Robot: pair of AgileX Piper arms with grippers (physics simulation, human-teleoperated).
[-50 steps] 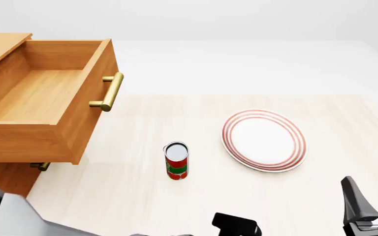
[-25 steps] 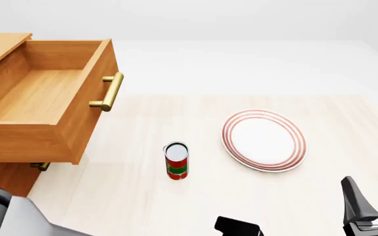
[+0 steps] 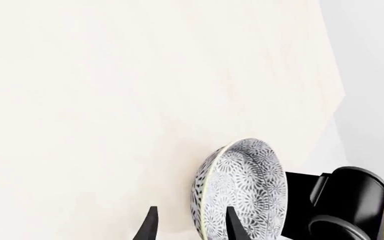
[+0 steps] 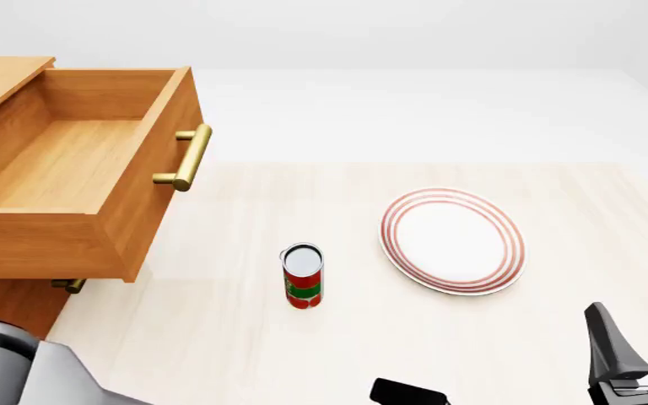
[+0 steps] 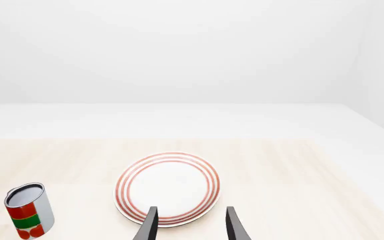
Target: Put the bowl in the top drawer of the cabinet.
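Observation:
The bowl (image 3: 245, 185), white with a dense dark lacy pattern, shows only in the left wrist view, seen edge-on on the pale table. My left gripper (image 3: 190, 227) is open at it, with one finger (image 3: 233, 226) in front of the bowl's patterned side and the other off to the side of its rim. The front view hides the bowl and shows only a black bit of the left gripper (image 4: 408, 393) at the bottom edge. The top drawer (image 4: 149, 186) of the cabinet (image 4: 3, 76) stands pulled out and empty, brass handle (image 4: 192, 157) forward. My right gripper (image 5: 190, 227) is open and holds nothing.
A white plate with red rings (image 4: 452, 240) lies right of centre. A red and green can (image 4: 303, 276) stands between it and the drawer. A lower drawer handle (image 4: 71, 285) peeks out under the top drawer. A black arm part (image 3: 345, 200) sits close behind the bowl.
In the front view the left arm's grey link has shifted slightly right and the black gripper part has sunk lower at the bottom edge. The right gripper, plate and can are unmoved.

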